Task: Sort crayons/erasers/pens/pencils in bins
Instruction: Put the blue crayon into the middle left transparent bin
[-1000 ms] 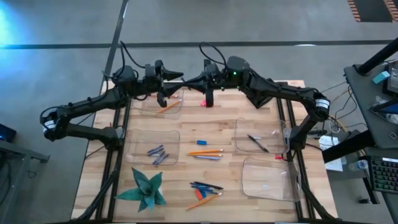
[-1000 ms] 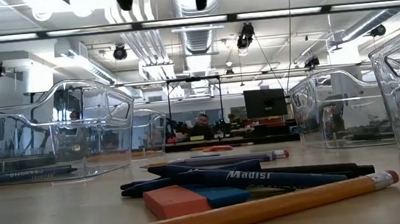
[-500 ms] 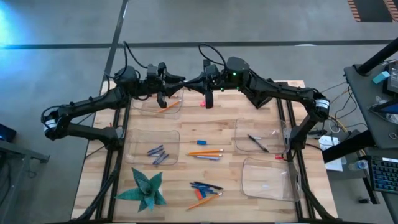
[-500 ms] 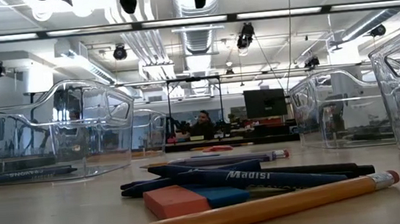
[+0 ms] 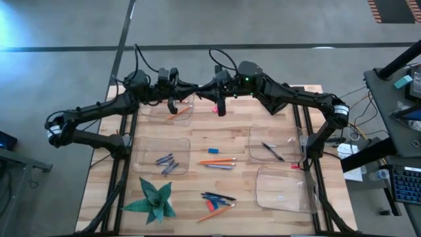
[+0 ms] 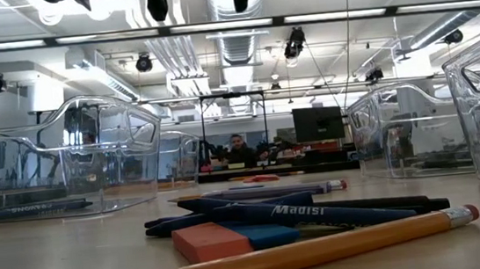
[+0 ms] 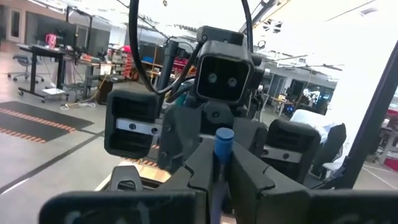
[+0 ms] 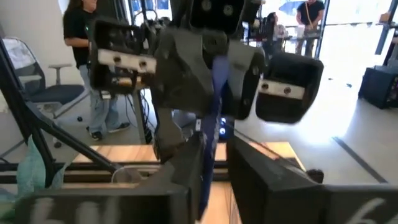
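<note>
Two grippers meet nose to nose above the top centre of the table (image 5: 237, 118) in the high view, and between them you have one blue stick (image 7: 222, 140). The left gripper (image 7: 217, 177) is clenched on it: in its wrist view the stick stands up from between the closed fingers. The right gripper (image 8: 214, 174) faces it. Its fingers sit slightly apart, with a strip of light showing beside the stick, so it looks released. Below them, the upper-left bin (image 5: 152, 117) holds one pencil (image 5: 177, 112). The middle-left bin (image 5: 141, 141) holds several crayons (image 5: 166, 162). The middle-right bin (image 5: 253, 131) holds one pen (image 5: 272, 151). Nothing lies in the lower-right bin (image 5: 263, 174). A red eraser (image 5: 215, 108) lies loose at top centre, just under the grippers. In the middle of the table you have a blue eraser (image 5: 213, 151) above a loose pencil (image 5: 217, 160) and a grey-blue stick (image 5: 219, 166). At bottom centre there is a small heap of dark pens (image 5: 218, 196), a second red eraser (image 5: 209, 205) and another pencil (image 5: 214, 213). A green star (image 5: 154, 201) sits at lower left.
</note>
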`<control>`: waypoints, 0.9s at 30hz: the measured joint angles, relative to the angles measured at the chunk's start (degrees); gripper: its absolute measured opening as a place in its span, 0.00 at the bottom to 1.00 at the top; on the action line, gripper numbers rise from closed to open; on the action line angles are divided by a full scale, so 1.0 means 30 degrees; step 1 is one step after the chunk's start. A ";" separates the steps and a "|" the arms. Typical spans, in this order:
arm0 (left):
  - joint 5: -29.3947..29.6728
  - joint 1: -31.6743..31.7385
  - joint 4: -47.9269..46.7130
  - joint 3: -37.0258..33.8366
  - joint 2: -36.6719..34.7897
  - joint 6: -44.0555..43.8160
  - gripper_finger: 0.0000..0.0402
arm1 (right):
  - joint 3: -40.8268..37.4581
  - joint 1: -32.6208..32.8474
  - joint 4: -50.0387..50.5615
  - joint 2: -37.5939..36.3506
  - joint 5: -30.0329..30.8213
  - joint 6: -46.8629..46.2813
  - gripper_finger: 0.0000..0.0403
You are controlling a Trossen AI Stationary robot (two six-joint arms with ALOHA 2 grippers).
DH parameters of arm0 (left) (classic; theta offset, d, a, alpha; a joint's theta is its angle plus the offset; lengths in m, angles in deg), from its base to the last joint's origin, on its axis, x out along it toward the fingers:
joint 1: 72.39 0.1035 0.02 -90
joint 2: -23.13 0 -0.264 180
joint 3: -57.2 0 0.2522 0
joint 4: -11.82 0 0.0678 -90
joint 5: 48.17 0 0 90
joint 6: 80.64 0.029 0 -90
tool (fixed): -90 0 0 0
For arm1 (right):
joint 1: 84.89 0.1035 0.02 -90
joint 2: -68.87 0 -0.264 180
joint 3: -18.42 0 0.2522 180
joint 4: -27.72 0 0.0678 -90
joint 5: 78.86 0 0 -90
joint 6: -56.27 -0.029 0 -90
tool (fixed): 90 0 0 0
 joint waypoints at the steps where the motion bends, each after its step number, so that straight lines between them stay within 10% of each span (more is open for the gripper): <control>1: 0.0007 0.0000 -0.0060 0.0000 0.0000 -0.0012 0.04 | 0.0000 -0.0066 0.0390 -0.0046 -0.0003 0.0023 0.21; 15: -0.0937 -0.0022 -0.9400 -0.0015 -0.1133 -0.1873 0.04 | -0.0107 -0.1256 1.4150 -0.1410 0.2811 0.1284 0.42; 20: -0.1318 -0.0609 -1.5300 -0.0015 -0.1997 -0.3867 0.03 | -0.1012 -0.1302 1.4987 -0.0900 0.6798 0.0874 0.40; 27: -0.1191 -0.3650 -2.1246 -0.0094 -0.2346 -0.6301 0.03 | -0.2176 -0.1391 1.4551 0.0510 0.7086 0.0517 0.36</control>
